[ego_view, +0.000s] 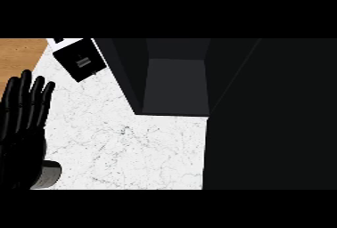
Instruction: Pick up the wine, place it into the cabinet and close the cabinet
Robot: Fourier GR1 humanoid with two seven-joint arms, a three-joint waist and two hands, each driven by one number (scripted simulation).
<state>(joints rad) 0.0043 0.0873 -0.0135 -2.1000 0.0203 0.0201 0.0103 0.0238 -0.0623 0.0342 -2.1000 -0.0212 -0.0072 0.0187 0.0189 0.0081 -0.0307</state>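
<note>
A dark cabinet stands on the white marble counter at the top middle, open toward me, with a grey inside that holds nothing I can see. A broad dark panel fills the whole right side of the view from the cabinet's right edge down; it looks like the cabinet's open door. The wine bottle shows partly at the lower left, behind my left hand. My left hand rests open at the left edge, fingers straight and pointing up, holding nothing. My right hand does not show.
A small black box-like object lies tilted at the top left, beside the cabinet. A strip of wooden surface shows past the counter's top left corner. The wine bottle's grey label shows at the lower left.
</note>
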